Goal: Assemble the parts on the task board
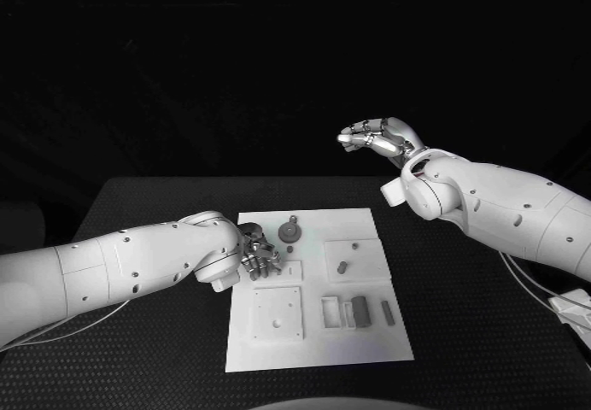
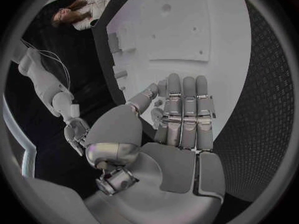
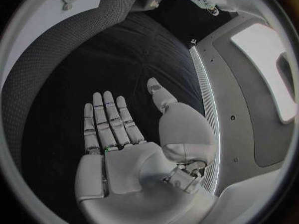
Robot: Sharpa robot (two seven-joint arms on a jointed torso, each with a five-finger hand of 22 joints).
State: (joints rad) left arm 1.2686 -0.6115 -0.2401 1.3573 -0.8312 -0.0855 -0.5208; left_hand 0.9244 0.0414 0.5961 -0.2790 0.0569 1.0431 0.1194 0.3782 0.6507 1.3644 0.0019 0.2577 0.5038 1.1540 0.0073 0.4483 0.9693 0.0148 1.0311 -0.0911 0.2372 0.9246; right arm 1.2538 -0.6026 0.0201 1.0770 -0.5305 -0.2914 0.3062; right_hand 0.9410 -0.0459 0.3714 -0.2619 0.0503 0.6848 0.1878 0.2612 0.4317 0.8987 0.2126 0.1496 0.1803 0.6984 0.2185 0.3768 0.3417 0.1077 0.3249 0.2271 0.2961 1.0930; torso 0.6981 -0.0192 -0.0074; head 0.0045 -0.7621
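Observation:
The white task board [image 1: 370, 354] lies in the middle of the black table, also in the left wrist view [image 2: 187, 35]. My left hand [image 1: 259, 254] hovers low over the board's left side, fingers [image 2: 184, 112] curled down side by side toward it, with nothing plainly in them. A round grey part [image 1: 290, 231] lies just beyond that hand. A dark bar [image 1: 359, 312] and a slimmer piece [image 1: 387, 312] sit near the board's right front. My right hand [image 1: 377, 137] is raised high beyond the table's far edge, its fingers [image 3: 109, 119] loosely bent and holding nothing.
A raised square plate [image 1: 278, 313] and a small slotted frame [image 1: 331, 312] stand on the board's front half, and another square block [image 1: 350, 258] with a short peg sits to the right. White cables [image 1: 569, 309] lie at the table's right edge.

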